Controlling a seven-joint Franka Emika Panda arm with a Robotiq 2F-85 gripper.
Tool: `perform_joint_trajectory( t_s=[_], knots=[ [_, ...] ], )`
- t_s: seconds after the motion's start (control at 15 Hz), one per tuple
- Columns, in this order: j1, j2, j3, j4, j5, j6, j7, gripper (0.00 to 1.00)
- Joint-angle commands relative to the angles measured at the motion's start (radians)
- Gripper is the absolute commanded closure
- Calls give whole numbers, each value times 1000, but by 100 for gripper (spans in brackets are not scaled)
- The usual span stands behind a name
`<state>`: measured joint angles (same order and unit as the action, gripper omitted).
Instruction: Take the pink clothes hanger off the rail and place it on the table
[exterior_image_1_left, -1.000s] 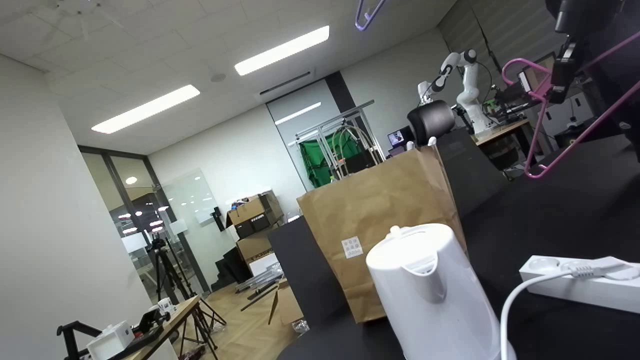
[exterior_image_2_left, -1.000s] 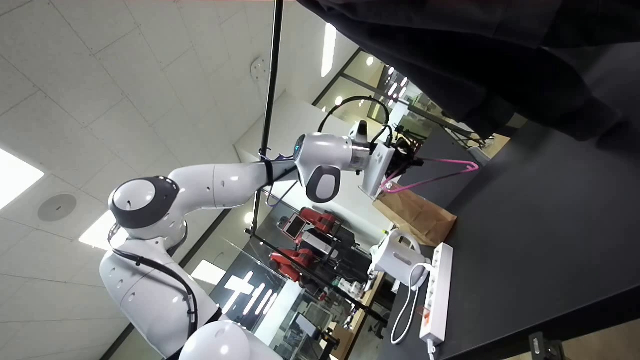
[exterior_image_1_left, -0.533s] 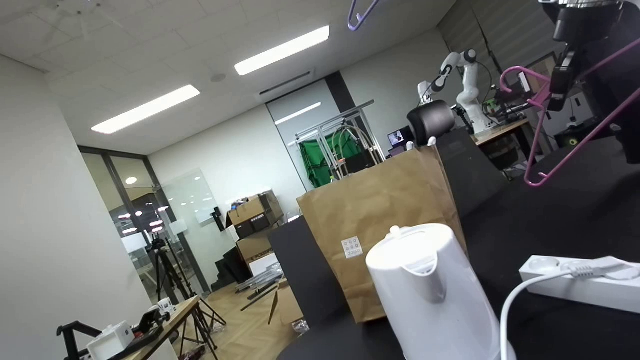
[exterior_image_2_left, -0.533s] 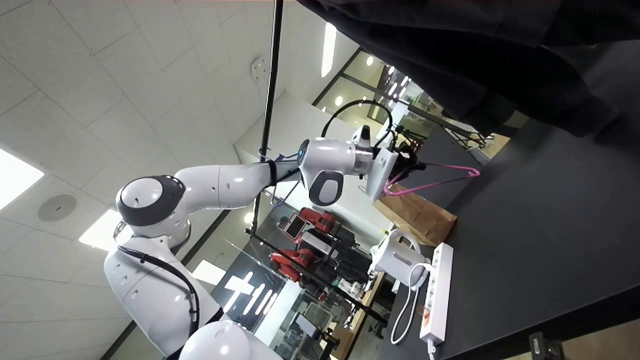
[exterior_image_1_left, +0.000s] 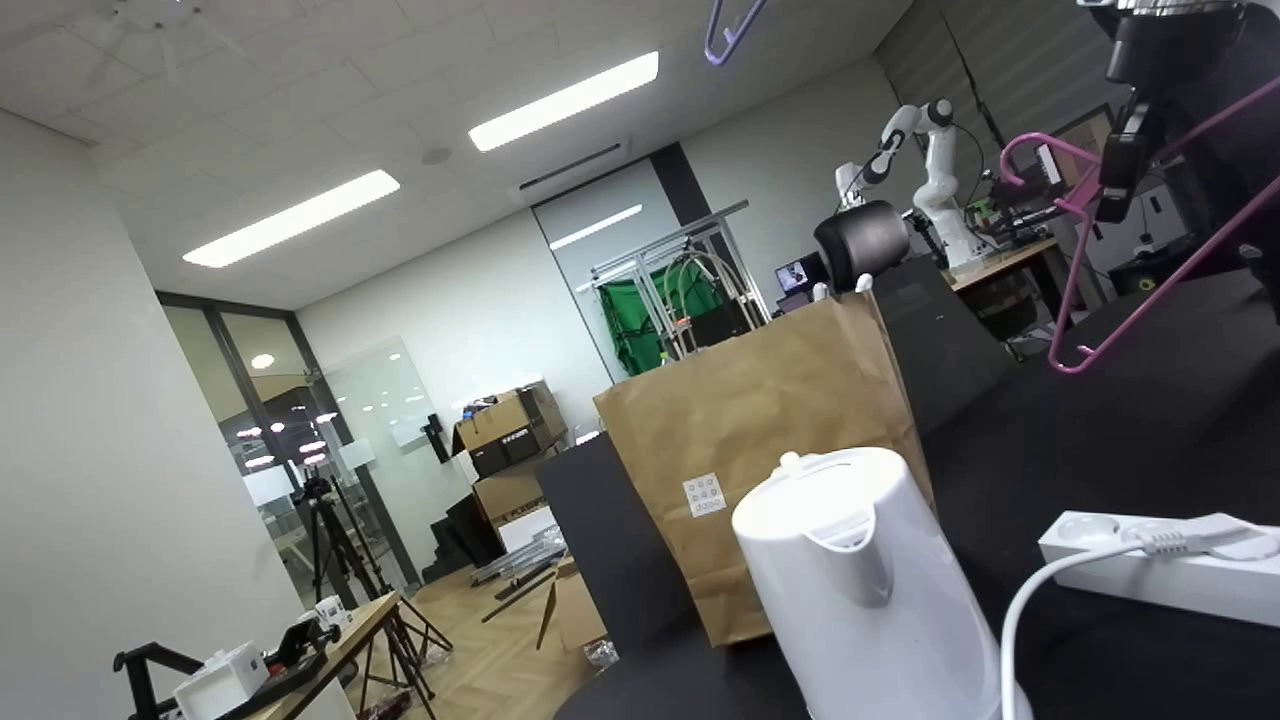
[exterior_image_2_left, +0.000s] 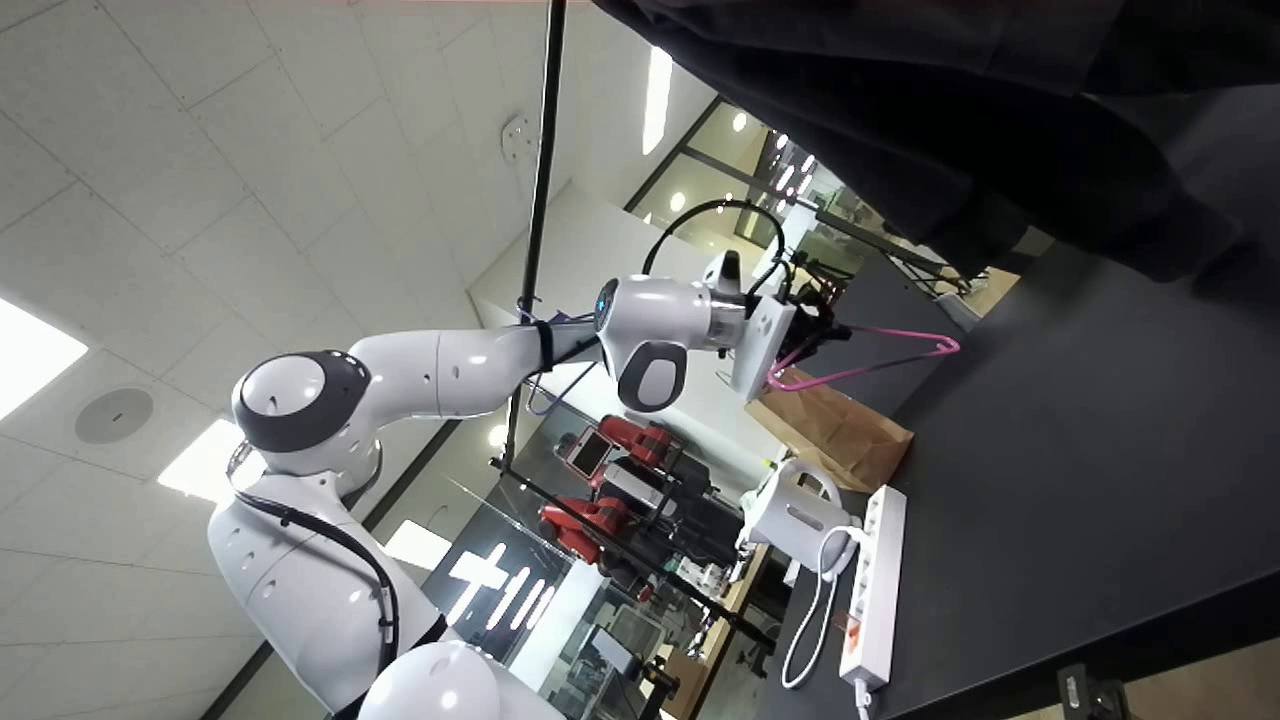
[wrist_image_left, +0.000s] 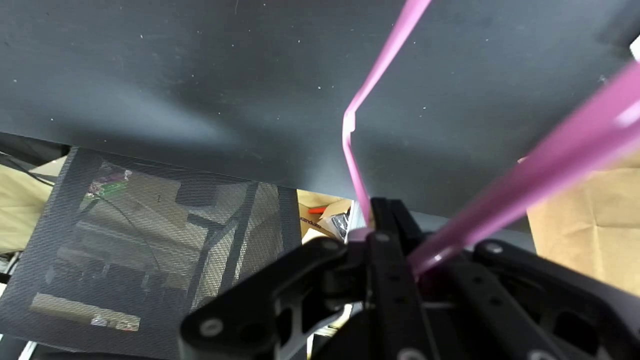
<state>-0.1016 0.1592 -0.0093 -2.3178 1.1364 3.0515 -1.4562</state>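
Lower than a second ago, the gripper (exterior_image_1_left: 1116, 195) and the pink clothes hanger (wrist_image_left: 525, 185) are now nearer the dark table (wrist_image_left: 225, 75); the purple hanger (exterior_image_1_left: 717, 58) overhead has shifted slightly too. Close up in the wrist view, the fingers (wrist_image_left: 393, 285) pinch the pink frame, held over the table. Only an exterior view takes in the black rail (exterior_image_2_left: 541, 190), well apart from the pink clothes hanger.

In an exterior view: ceiling (exterior_image_1_left: 300, 100), pale, panelled; strip lights (exterior_image_1_left: 564, 102), lit; wall (exterior_image_1_left: 120, 400), white; glass partition (exterior_image_1_left: 262, 385), dark-framed; floor (exterior_image_1_left: 480, 650), wood-patterned; cardboard boxes (exterior_image_1_left: 500, 425), stacked; tripod (exterior_image_1_left: 345, 558), black, standing. In the wrist view: apparently a chair back (wrist_image_left: 150, 235), dark mesh.
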Motion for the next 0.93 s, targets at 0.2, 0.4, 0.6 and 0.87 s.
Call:
perform_joint_trajectory(
  t_s=[0.2,0.4,0.6,0.87],
  knots=[
    [0,0,0,0,0,0,0,96],
    [-5,2,17,13,57,32,-44,99],
    [-23,7,69,74,292,107,-197,99],
    [-14,28,80,178,624,146,-525,99]
  ],
)
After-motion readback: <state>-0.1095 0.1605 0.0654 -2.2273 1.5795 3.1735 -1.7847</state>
